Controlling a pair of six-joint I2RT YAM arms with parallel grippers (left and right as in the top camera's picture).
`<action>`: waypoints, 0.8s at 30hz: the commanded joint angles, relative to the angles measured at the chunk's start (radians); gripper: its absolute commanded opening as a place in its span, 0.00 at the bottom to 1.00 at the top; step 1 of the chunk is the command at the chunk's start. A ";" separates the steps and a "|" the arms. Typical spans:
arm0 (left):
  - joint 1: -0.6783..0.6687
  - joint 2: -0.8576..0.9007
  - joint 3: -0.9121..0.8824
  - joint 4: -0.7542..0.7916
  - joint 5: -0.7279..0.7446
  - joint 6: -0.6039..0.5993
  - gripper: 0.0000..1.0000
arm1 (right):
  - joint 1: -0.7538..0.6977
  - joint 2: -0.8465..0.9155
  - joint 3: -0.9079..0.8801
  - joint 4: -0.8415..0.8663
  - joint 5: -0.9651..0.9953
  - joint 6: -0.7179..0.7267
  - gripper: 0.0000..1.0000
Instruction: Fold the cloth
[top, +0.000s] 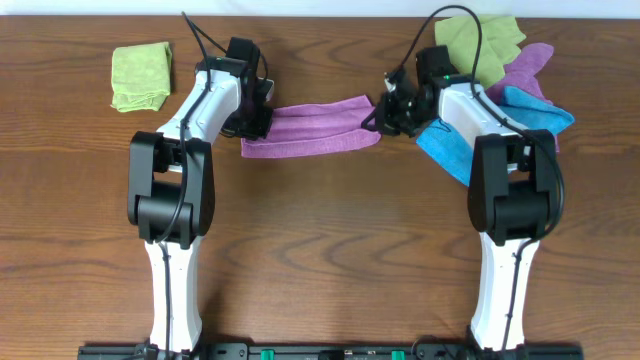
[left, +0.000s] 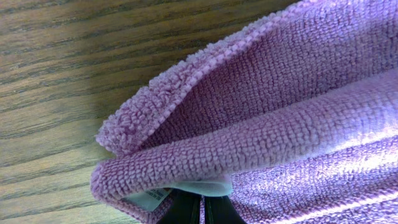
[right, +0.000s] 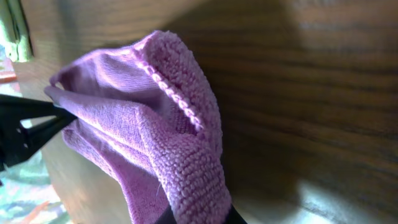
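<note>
From overhead, the cloth (top: 310, 130) lay as a long band on the table (top: 320, 250) between the arms. The left gripper (top: 258, 120) was at its left end and the right gripper (top: 378, 115) at its right end. We judged the fold partly made. To do it well, both ends should rise level, the band taut enough not to sag, and the edges be lined up before setting down. A blue cloth (top: 450, 150) lay just beside the right end, with another purple cloth (top: 528, 62) and a green cloth (top: 478, 38) behind. We would steer clear of snagging them. A folded green cloth (top: 140, 75) sat well apart at left

In the left wrist view, the jaws were pressed together on the cloth's corner beside its white tag (left: 186, 190), with layers curling above

In the right wrist view, the jaws pinched a bunched corner, and we could not tell whether it had left the wood
</note>
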 joint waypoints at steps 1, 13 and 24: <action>0.008 0.030 -0.014 -0.016 -0.001 -0.031 0.06 | 0.023 -0.039 0.078 -0.060 0.128 0.009 0.02; 0.008 0.030 -0.014 0.001 0.125 -0.090 0.06 | 0.285 -0.110 0.159 -0.094 0.455 0.011 0.01; 0.029 -0.021 -0.011 -0.009 0.229 -0.103 0.06 | 0.356 -0.110 0.159 -0.068 0.587 0.063 0.01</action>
